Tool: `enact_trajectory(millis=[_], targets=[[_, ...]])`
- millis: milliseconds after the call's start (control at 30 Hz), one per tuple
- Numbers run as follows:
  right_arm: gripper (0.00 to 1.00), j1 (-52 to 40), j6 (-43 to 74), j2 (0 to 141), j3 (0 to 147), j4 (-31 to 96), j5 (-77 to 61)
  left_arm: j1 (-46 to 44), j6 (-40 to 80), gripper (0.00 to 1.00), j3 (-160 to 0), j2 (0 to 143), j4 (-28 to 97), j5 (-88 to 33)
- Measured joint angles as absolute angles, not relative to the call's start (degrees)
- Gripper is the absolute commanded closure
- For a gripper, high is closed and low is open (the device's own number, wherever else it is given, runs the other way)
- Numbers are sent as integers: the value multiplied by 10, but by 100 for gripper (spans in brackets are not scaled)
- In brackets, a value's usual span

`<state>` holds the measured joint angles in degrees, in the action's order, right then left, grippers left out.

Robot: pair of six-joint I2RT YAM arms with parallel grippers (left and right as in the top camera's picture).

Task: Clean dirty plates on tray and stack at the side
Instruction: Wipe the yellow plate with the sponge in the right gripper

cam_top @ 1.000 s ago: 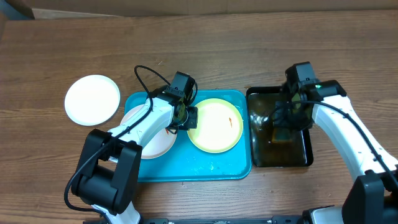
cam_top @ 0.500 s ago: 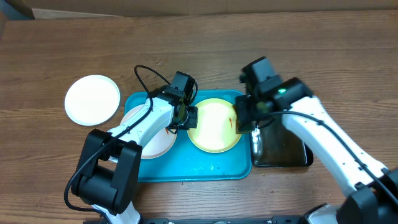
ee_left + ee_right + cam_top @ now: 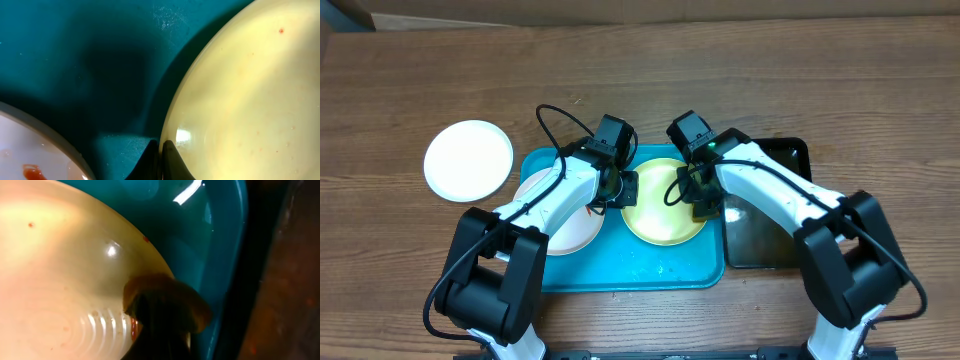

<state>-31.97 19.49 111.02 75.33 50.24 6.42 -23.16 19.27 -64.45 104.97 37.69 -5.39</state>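
The turquoise tray [image 3: 630, 268] carries a pale yellow plate [image 3: 660, 208] and a white plate [image 3: 568, 228] with an orange-red smear [image 3: 31, 172]. Another white plate [image 3: 469, 160] lies on the table left of the tray. My left gripper [image 3: 625, 188] [image 3: 161, 150] is shut on the yellow plate's [image 3: 240, 90] left rim. My right gripper [image 3: 706, 206] [image 3: 165, 330] is shut on a wet brown sponge [image 3: 167, 302], which rests on the yellow plate's [image 3: 60, 280] right edge beside a red smear [image 3: 134, 329].
A black tray [image 3: 775, 235] of brownish liquid stands right of the turquoise tray, almost touching it. Both arms reach in over the turquoise tray from either side. Bare wooden table lies behind and in front.
My right arm has swung left from the black tray to the yellow plate, carrying the sponge. The left arm has not moved.
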Motion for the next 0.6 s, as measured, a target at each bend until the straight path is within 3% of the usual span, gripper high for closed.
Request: enact_trajectory(millis=[300, 600], targets=[[96, -318, 194, 1141, 767, 497, 27, -232, 193, 96, -644, 1050, 377, -53], [96, -316, 193, 1157, 768, 412, -182, -231, 192, 95, -644, 1050, 379, -49]])
